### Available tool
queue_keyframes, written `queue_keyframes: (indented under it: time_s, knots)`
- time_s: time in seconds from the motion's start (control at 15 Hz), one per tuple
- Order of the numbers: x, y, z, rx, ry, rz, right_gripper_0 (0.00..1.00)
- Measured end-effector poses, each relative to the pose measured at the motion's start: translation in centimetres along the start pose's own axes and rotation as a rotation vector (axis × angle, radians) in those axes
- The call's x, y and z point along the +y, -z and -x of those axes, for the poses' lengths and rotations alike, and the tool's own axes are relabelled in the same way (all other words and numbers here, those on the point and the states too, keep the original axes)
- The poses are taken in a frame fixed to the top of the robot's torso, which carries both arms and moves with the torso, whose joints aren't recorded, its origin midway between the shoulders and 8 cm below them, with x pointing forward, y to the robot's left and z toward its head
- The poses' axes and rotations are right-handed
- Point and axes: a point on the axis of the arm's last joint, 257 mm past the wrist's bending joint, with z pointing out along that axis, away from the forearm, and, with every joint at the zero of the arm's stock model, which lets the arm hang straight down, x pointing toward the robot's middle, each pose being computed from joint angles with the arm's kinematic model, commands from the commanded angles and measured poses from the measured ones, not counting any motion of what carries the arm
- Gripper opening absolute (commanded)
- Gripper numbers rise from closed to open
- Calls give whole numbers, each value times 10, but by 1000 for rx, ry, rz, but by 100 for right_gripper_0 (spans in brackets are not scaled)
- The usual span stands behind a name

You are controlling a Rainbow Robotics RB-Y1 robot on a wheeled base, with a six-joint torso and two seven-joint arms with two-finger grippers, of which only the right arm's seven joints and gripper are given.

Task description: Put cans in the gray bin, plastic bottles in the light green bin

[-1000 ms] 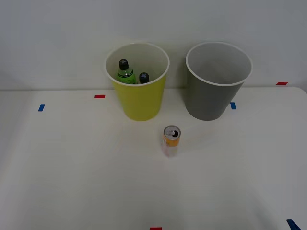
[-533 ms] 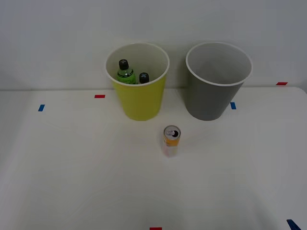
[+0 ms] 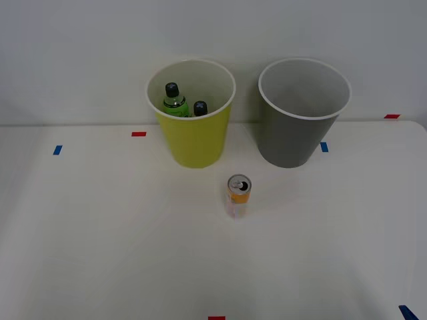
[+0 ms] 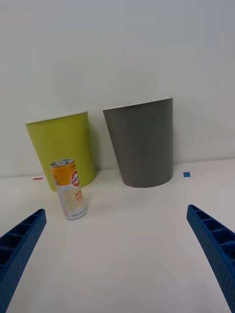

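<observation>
Nothing is moving on the table

Across the front views nothing is shifting: the orange-yellow can (image 3: 238,195), the two plastic bottles (image 3: 175,98) in the light green bin (image 3: 194,143), and the gray bin (image 3: 293,137) are all sitting exactly where they were.

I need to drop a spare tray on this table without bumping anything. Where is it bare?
Bare table stretches from the can out to both side edges and the near edge. It is crowded at the back, where the light green bin and gray bin stand with the can just before their gap.
</observation>
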Motion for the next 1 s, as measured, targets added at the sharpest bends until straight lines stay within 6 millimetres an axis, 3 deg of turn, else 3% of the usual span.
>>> queue_keyframes:
  time_s: [1.0]
  knots:
    - [0, 0, 0, 0, 0, 0, 100]
